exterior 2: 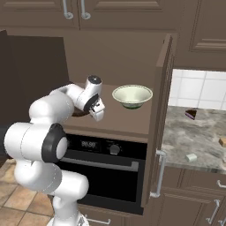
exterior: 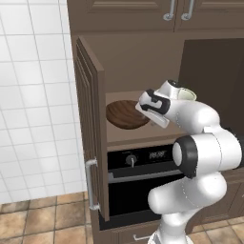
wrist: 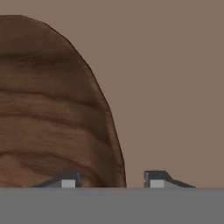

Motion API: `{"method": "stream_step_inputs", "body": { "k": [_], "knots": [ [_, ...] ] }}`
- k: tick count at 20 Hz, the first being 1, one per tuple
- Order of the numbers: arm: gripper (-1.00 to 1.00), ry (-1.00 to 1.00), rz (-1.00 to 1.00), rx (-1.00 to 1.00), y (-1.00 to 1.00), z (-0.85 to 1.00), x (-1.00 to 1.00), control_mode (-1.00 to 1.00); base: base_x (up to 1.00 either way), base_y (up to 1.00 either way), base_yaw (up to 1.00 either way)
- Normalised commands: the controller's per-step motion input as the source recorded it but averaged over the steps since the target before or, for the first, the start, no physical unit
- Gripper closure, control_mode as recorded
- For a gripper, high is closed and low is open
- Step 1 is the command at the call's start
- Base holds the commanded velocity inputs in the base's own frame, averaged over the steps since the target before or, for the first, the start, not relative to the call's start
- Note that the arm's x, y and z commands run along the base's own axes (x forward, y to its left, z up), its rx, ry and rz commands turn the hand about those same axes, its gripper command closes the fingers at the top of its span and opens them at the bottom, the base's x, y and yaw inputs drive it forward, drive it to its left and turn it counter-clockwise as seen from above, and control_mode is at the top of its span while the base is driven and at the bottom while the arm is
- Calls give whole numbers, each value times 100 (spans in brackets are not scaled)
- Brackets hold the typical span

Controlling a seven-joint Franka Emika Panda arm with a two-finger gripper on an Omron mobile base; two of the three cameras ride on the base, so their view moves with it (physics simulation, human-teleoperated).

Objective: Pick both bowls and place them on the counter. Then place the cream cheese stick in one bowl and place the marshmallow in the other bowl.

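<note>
The dark brown wood-grained bowl [exterior: 125,114] lies on the cabinet shelf, and it looms large on the left of the hand view [wrist: 52,109]. My gripper [wrist: 111,180] straddles its right rim. One fingertip [wrist: 65,179] sits over the bowl's inside and the other stands outside it, both clear of the wood. From the right base view the gripper [exterior 2: 98,115] points down at that bowl's edge. The pale cream bowl [exterior 2: 132,96] stands upright further right on the same shelf. On the marbled counter [exterior 2: 194,132] lie the white marshmallow [exterior 2: 191,157] and, at the frame edge, the tan cream cheese stick [exterior 2: 223,141].
The cabinet's doors hang open on both sides [exterior: 88,143] [exterior 2: 161,110], framing the shelf. A black oven [exterior 2: 106,163] sits below the shelf. A dark cake slice [exterior 2: 190,114] rests at the back of the counter. White tiled wall lies behind.
</note>
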Motion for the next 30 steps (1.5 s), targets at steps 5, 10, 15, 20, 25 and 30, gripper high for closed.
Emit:
{"method": "stream_step_inputs", "body": {
  "k": [5,10,15,20,25,30],
  "knots": [
    [100,-1,0,0,0,0,0,-100,0,0,0],
    [100,-6,0,0,0,0,-17,-100,0,0,0],
    [100,-17,0,1,0,0,-56,-100,0,0,0],
    [100,-18,-3,5,0,14,-80,-100,0,0,0],
    [100,-9,-7,2,-4,45,-69,-100,0,0,0],
    [100,0,-11,2,-6,58,-63,-100,0,0,0]
  ]
}}
